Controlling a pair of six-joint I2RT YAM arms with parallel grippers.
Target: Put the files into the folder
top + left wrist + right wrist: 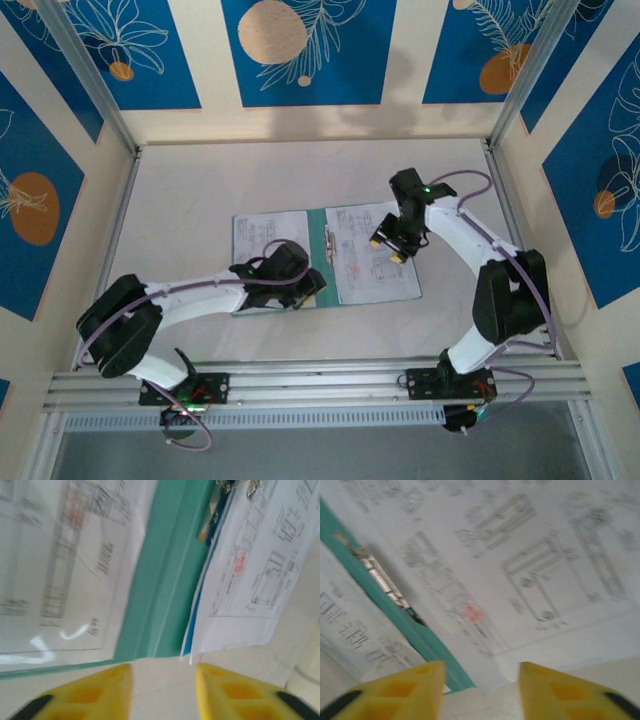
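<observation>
The left gripper (162,692) is partly open and holds nothing. It hangs just past the near edge of the folder (165,580), right by its green middle strip. The right gripper (480,687) is partly open too, with nothing in it. It sits low over the files (545,580).

The folder lies open and flat on the counter (180,220), with white sheets on both halves. On the right half, a blue sheet (196,625) peeks out at the edge of the pile, so the pile is not neat.

I think a push from either gripper could make the thin sheets slide apart or crumple. A pinch might catch only the top sheet. The clip (380,577) by the middle strip could snag a page. If a cover folds over while paper sticks out, that paper bends.
</observation>
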